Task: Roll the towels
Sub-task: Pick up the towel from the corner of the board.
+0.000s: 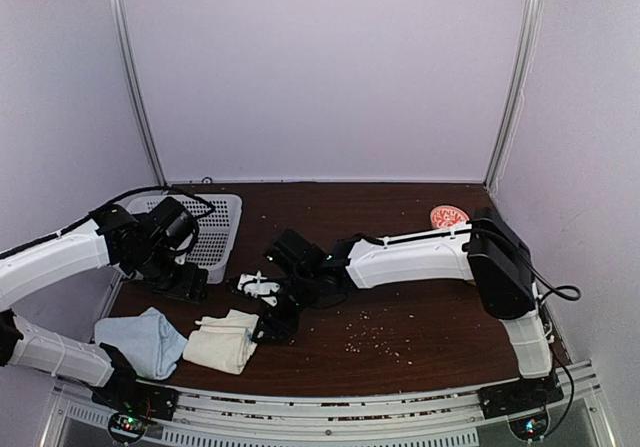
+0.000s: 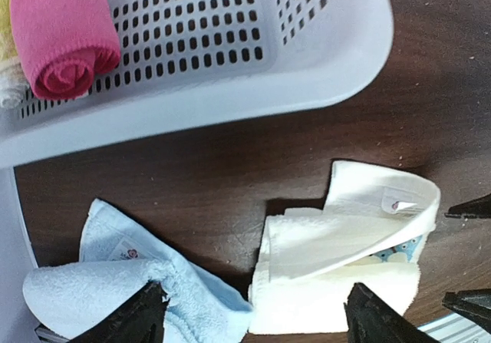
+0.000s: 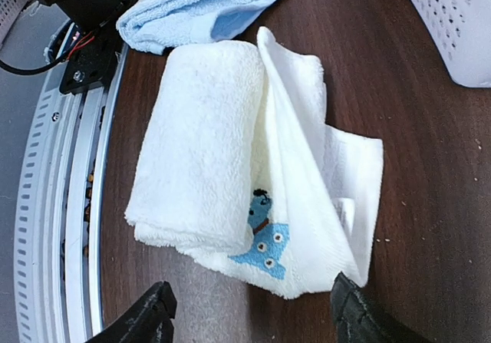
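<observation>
Two towels side by side: cream towel (image 3: 207,151) half-folded, blue towel (image 2: 115,281) crumpled; my left gripper (image 2: 257,318) and right gripper (image 3: 255,318) both spread wide, empty.

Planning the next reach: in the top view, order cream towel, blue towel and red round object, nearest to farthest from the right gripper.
1. cream towel, just left of the right gripper.
2. blue towel, farther left, near the front edge.
3. red round object, far back right.

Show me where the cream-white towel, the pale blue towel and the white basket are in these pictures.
cream-white towel (image 3: 199,143), right wrist view, on its thick folded part.
pale blue towel (image 2: 84,285), left wrist view, on its bunched lower part.
basket (image 2: 230,109), left wrist view, on its plain outer wall.
</observation>
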Tool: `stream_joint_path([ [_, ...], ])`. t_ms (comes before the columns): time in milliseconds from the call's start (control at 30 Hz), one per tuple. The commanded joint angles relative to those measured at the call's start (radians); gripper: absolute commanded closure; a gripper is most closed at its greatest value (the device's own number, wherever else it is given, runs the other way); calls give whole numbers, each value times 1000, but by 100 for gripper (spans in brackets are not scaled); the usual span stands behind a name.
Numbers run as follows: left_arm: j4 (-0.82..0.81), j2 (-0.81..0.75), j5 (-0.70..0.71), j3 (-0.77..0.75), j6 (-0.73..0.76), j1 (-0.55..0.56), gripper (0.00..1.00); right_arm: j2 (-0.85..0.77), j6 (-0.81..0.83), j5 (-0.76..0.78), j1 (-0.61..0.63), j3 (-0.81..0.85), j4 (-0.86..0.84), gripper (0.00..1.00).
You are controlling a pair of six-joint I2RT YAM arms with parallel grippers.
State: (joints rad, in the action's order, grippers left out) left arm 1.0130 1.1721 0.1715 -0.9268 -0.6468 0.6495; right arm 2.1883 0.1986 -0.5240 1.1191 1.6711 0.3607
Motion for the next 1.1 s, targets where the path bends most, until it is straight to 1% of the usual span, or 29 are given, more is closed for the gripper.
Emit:
stream_joint_path([
  [0,-14,-35,8,34,-70,-9,18,29,-21,59,9,44,-34,30],
  [200,-40,-61,20,55,-70,-15,19,59,-29,89,13,78,-65,32],
  [300,-45,-45,19,65,-58,-16,22,69,-30,113,15,90,-76,37],
  [400,-74,-39,0,81,-50,-16,25,74,-27,119,15,95,-90,38],
  [433,-84,-38,-7,85,-47,-16,26,85,-25,122,15,99,-87,40],
  [567,-105,-31,-19,92,-47,-16,33,120,-2,113,17,135,-46,60],
  [600,-105,-31,-20,93,-45,-16,34,126,7,102,16,143,-32,63],
  [733,-105,-43,-11,100,-41,-16,35,136,21,102,20,163,-8,63],
  [767,-105,-44,-9,100,-39,-16,35,138,23,103,21,172,1,69],
  [800,-106,-45,-7,99,-40,-16,36,140,24,108,21,180,7,78],
  [833,-105,-45,-6,97,-40,-16,36,136,24,113,21,182,5,84],
  [900,-107,-43,-3,94,-39,-16,36,118,26,122,21,180,2,90],
  [933,-110,-42,0,94,-40,-16,36,110,34,124,21,184,11,97],
  [967,-112,-42,3,93,-40,-17,36,97,42,125,21,189,20,100],
  [1067,-113,-42,32,85,-37,-16,37,45,72,122,20,209,71,100],
])
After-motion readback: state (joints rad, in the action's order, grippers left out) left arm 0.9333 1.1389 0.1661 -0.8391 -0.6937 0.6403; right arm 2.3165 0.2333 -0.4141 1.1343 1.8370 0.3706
